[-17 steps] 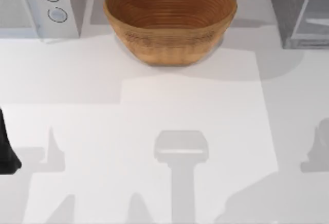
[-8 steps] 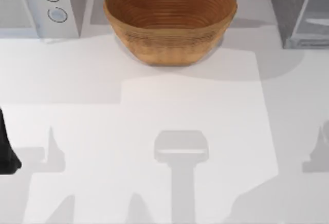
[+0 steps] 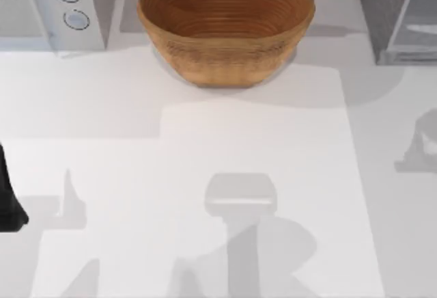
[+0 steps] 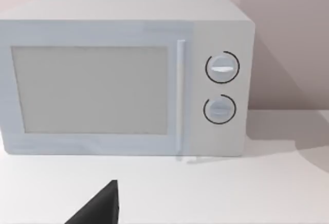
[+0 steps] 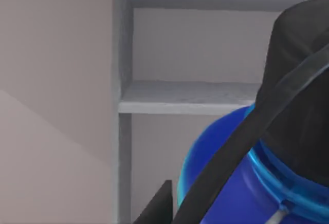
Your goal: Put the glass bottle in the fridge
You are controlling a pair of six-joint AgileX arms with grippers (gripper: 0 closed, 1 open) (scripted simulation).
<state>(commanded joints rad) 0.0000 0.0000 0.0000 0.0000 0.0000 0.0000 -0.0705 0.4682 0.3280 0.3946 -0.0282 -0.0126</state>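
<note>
Filling right wrist view: glass bottle (image 5: 231,183) before fridge (image 5: 190,98) shelf; right tool's grip unclear.

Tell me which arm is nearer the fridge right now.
Right. Its wrist view has the bottle close up, facing the fridge shelf. The left arm sits at the table's left edge, its camera facing the microwave.
</note>
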